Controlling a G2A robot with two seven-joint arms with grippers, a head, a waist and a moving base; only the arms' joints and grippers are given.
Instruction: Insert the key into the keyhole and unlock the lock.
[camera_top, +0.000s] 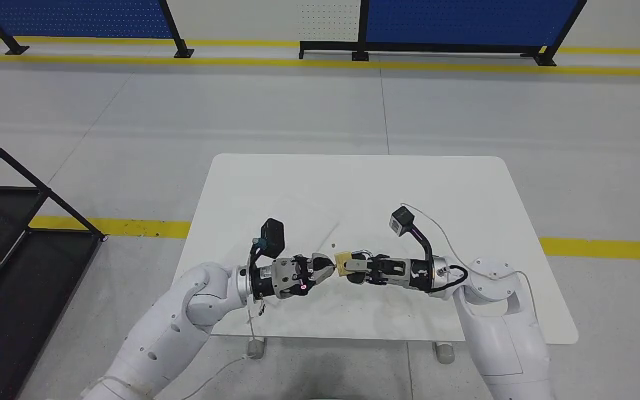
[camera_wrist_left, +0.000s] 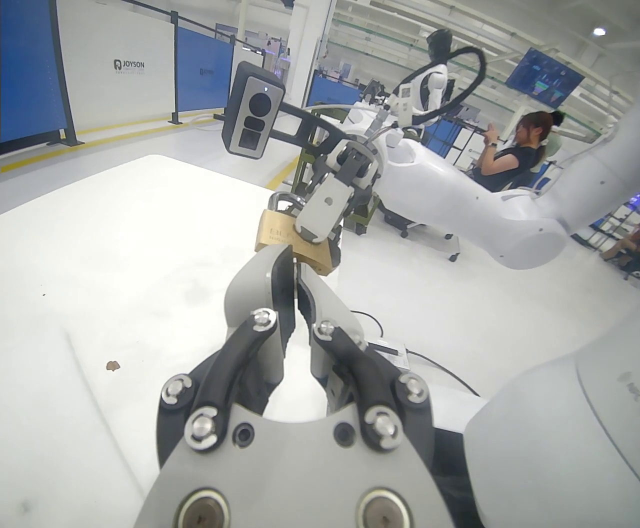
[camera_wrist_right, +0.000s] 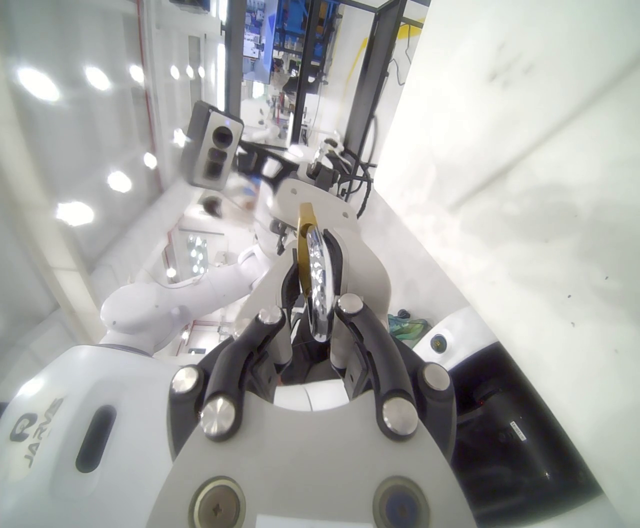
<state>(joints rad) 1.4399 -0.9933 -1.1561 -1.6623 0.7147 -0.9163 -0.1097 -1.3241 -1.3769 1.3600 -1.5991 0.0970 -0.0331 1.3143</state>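
Note:
A brass padlock (camera_top: 343, 263) with a silver shackle hangs well above the white table's front part, between the two arms. My right gripper (camera_top: 357, 268) is shut on the padlock (camera_wrist_right: 302, 235), its fingers clamping the body and the shackle (camera_wrist_right: 318, 280). From the other side, my left gripper (camera_wrist_left: 294, 265) is shut on the key. Its tips press against the bottom of the padlock (camera_wrist_left: 277, 237). The key shows as a thin sliver between the fingers, and its blade is hidden at the lock. The right gripper's white finger (camera_wrist_left: 325, 210) covers part of the lock's face.
The white table (camera_top: 450, 200) has bare room behind and to both sides of the grippers, and its front edge is well beneath them. A small brown speck (camera_wrist_left: 113, 366) lies on the surface. A black rack (camera_top: 30, 230) stands off the table's left side.

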